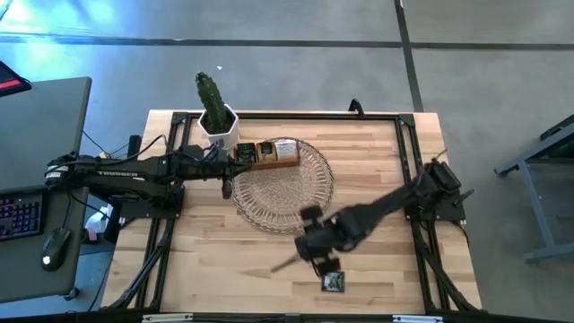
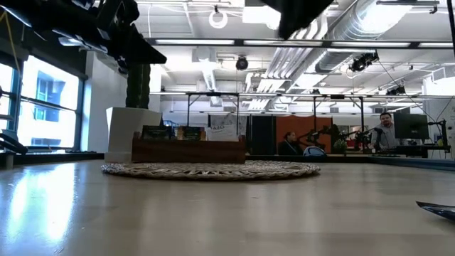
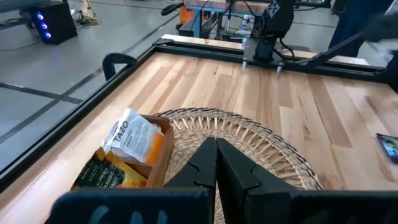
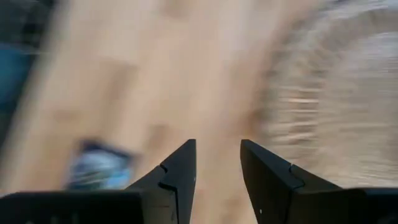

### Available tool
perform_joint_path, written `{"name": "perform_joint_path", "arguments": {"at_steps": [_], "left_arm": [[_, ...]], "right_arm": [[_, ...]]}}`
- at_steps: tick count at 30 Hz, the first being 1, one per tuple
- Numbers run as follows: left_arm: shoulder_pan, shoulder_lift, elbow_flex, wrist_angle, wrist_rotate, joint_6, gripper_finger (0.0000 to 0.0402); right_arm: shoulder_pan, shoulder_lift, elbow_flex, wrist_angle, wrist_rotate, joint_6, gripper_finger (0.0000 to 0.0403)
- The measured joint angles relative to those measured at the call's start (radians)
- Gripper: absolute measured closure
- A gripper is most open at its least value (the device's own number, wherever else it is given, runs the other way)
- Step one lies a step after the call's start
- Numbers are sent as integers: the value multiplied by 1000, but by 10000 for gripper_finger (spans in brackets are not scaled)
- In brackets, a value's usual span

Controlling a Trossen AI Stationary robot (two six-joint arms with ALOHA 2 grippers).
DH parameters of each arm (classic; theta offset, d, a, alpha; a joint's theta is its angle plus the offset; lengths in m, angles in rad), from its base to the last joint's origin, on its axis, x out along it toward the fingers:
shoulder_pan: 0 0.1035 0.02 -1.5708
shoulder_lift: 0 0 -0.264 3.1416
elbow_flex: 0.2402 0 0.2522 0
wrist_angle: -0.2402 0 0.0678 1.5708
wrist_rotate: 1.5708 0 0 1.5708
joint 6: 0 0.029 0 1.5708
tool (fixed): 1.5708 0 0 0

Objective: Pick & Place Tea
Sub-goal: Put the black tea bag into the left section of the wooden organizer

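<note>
A dark tea sachet (image 1: 333, 282) lies flat on the bare table near its near edge, also seen in the left wrist view as a sachet (image 3: 388, 147) and blurred in the right wrist view as a sachet (image 4: 99, 168). More sachets, an orange-and-white one (image 3: 134, 138) and a dark one (image 3: 102, 175), stand in the wooden box (image 1: 267, 154) on the far left part of the wicker mat (image 1: 285, 193). My right gripper (image 4: 217, 155) hovers open over the table between mat and lone sachet. My left gripper (image 3: 215, 158) is shut above the mat's left edge, beside the box.
A potted cactus in a white pot (image 1: 216, 112) stands at the table's far edge behind the box. Black frame rails (image 1: 408, 161) run along the table's sides. Bare wood spreads on the near left (image 1: 224, 260). People sit far behind the table in the room (image 2: 384, 131).
</note>
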Motion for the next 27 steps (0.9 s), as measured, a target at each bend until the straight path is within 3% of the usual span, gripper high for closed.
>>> {"name": "perform_joint_path", "arguments": {"at_steps": [5, 8, 11, 16, 22, 27], "left_arm": [[0, 0, 0, 0, 0, 0, 401], [0, 0, 0, 0, 0, 0, 401], [0, 0, 0, 0, -1, 0, 401], [0, 0, 0, 1, -1, 0, 401], [0, 0, 0, 1, -1, 0, 401], [0, 0, 0, 1, -1, 0, 401]], "right_arm": [[106, 0, 0, 9, -214, 160, 281], [170, 0, 0, 41, -285, 197, 281], [225, 0, 0, 91, -272, 154, 281], [268, 0, 0, 140, -164, 80, 281], [272, 0, -10, 174, -179, 304, 281], [283, 0, -148, 352, -257, 420, 281]]}}
